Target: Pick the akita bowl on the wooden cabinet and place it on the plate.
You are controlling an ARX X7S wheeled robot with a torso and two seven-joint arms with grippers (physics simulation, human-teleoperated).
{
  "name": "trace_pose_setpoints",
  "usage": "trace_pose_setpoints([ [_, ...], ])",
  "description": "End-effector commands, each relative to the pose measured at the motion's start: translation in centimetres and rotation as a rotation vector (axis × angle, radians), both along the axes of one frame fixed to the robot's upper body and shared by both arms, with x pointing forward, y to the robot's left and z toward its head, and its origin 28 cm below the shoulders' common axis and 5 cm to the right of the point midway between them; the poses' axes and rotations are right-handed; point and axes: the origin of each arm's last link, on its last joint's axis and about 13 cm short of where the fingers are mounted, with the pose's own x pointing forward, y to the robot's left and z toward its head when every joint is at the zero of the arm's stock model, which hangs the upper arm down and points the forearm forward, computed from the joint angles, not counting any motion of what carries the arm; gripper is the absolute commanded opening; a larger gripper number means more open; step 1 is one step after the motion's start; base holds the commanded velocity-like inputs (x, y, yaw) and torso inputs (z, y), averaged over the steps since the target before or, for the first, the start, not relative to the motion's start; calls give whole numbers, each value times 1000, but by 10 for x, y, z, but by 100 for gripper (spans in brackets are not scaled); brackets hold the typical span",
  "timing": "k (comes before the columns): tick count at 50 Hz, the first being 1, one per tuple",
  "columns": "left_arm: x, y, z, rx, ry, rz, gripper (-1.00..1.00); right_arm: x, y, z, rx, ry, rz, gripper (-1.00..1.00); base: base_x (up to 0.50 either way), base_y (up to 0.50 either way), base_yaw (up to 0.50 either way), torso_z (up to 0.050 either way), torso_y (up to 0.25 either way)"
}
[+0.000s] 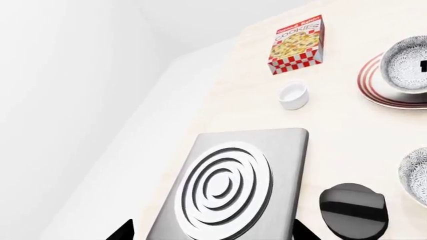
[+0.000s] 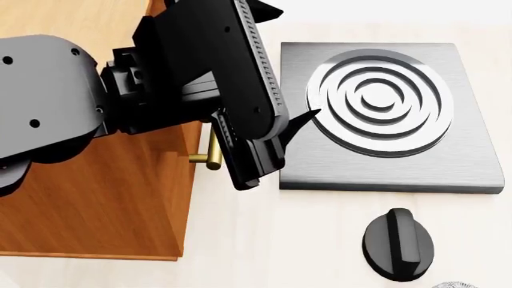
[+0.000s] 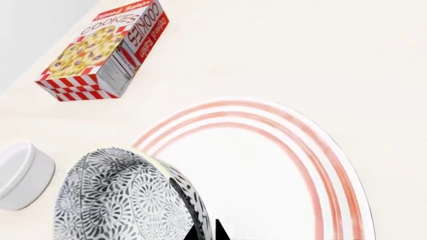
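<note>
Right wrist view shows my right gripper (image 3: 205,232) pinching the rim of the akita bowl (image 3: 123,200), tilted just over the plate (image 3: 280,170). I think the carrying part is nearly over. What is left is setting the bowl down flat and letting go. My left gripper (image 2: 276,141) hangs by the wooden cabinet (image 2: 96,198), fingers spread, holding nothing.

Akita bowl (image 3: 127,200): round, white with dense dark petal pattern, tilted over the plate (image 3: 280,165), lower left of frame. Plate: wide, flat, white, red-pink rim rings. Wooden cabinet (image 2: 96,198): orange-brown, frame left.
</note>
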Motion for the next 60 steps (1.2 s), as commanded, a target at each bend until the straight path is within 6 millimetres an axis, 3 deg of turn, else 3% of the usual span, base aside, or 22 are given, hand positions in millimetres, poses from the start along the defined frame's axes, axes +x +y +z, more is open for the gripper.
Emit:
trace_pose_setpoints([
  [1, 1, 0, -1, -1, 3, -1, 100, 1, -2, -1, -15, 7, 2, -100, 0, 0, 0, 0, 0],
  [3, 1, 0, -2, 0, 3, 0, 100, 1, -2, -1, -15, 12, 3, -100, 0, 0, 0, 0, 0],
  [4, 1, 0, -2, -2, 4, 1, 100, 1, -2, -1, -19, 15, 3, 100, 0, 0, 0, 0, 0],
  [32, 1, 0, -1, -2, 2, 1, 100, 1, 0, 2, -47, 19, 12, 100, 0, 0, 0, 0, 0],
  [51, -1, 5, -1, -9, 2, 14, 100, -19, -1, 42, -155, -37, 4, 100, 0, 0, 0, 0, 0],
  [60, -3, 4, 0, -8, 0, 14, 100, -20, 4, 53, -174, -83, 28, 100, 0, 0, 0, 0, 0],
])
